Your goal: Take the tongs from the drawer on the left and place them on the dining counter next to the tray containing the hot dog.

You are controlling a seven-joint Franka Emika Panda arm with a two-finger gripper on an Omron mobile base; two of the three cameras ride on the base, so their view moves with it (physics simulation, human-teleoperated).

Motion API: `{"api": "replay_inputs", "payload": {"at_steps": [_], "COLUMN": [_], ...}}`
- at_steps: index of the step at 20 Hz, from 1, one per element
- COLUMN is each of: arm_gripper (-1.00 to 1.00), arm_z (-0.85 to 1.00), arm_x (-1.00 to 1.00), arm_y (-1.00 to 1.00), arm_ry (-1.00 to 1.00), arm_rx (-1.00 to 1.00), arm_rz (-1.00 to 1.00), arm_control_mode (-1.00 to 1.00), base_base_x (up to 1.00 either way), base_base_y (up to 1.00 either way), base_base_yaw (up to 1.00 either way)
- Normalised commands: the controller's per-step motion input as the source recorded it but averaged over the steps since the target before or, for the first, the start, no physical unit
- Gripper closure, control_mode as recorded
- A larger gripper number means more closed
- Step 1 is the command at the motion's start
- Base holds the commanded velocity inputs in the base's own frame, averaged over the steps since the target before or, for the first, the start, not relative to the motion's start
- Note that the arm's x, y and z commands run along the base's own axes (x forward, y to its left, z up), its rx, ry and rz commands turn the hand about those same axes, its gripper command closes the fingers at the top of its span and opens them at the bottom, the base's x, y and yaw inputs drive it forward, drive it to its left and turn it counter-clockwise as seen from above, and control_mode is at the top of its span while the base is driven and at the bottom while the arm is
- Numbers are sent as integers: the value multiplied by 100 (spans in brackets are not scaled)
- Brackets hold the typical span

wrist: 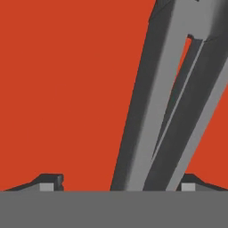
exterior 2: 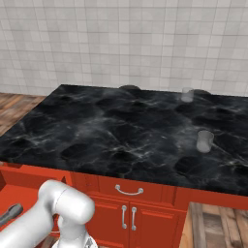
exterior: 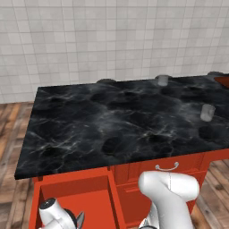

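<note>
White tiled wall [exterior: 112, 40]; wood plank floor [exterior: 11, 134]; red-orange cabinets [exterior 2: 145, 213].

We see the dining counter [exterior: 125, 125] in black marble with thin white veins, on a red-orange base. The open drawer [exterior: 96, 199] is red-orange outside and red inside. In the hand view the tongs [wrist: 169, 111] are grey metal, darker along their shaded edges. The wall [exterior: 112, 40] is pale grey-white tile, the floor [exterior: 11, 129] brown wood planks.

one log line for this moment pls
phase: reaching for tongs | gripper: open, straddling tongs, no grip yet | drawer: open | dining counter: tongs not yet placed
</note>
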Motion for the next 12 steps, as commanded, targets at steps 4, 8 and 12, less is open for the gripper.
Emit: {"api": "replay_inputs", "payload": {"at_steps": [4, 8, 12], "arm_gripper": [100, 100, 100], "arm_z": [-31, -44, -10], "arm_x": [-26, -42, -54], "arm_y": [0, 0, -4], "arm_ry": [0, 0, 0], "arm_rx": [0, 0, 0], "arm_rz": [0, -3, -2], "arm_control_mode": [-100, -100, -100], "base_base_x": [0, 0, 0], "base_base_y": [0, 0, 0], "base_base_yaw": [0, 0, 0]}}
